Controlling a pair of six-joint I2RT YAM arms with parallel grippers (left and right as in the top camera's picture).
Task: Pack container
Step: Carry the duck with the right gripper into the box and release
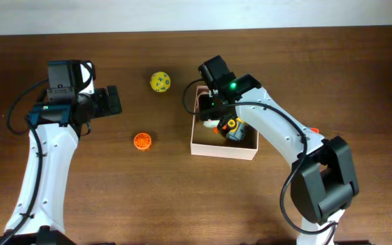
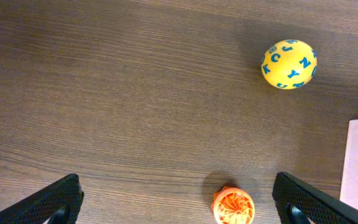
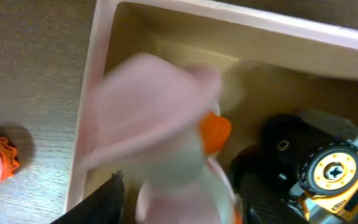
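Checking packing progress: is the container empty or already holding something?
Not empty: a black-and-yellow toy lies inside the container, seen overhead and from the right wrist.

container (image 1: 223, 151) | look: square, shallow, open-top; thin white walls; tan cardboard inside | pose: flat on the brown table (image 1: 114, 197); slightly skewed | place: right of centre | state: partly filled; yellow-and-grey toy (image 1: 234, 129) inside
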